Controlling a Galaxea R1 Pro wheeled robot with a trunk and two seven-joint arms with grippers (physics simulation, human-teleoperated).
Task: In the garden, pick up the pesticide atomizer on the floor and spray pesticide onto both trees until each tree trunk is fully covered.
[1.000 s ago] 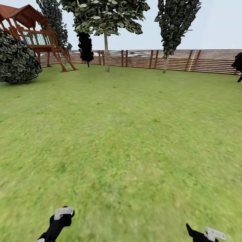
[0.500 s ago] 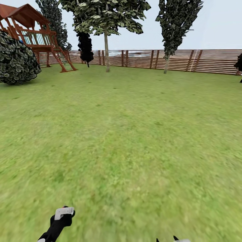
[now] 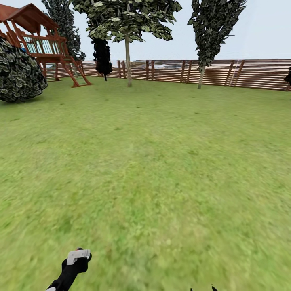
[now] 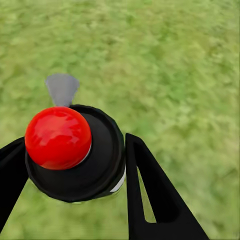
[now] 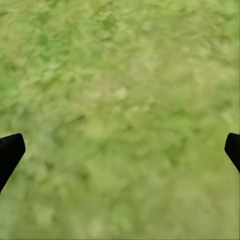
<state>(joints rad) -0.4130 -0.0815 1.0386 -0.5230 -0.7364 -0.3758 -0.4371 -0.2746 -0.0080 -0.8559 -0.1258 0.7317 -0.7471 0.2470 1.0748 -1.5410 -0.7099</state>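
- Pesticide atomizer sits between the black fingers of the left gripper, its red top facing the wrist camera and grass below; the jaws look closed against its dark body, so I judge the pick-up done.
- In the head view the left gripper hangs low over the lawn, arm tucked near the body.
- Right gripper holds nothing: its two black fingertips stand far apart at the frame's edges, with bare grass between them.
- Ahead, well apart from the robot, a tree with a slim pale trunk and a dark narrow tree stand before the slatted wooden fence; a play tower and a round bush stand off to the left.
- No thick leaning trunk is in sight, so this seems a travelling step: carrying the bottle toward the trees.
- Next move, I reckon, calls for finding those trunks, closing in, then aiming the nozzle at the bark.
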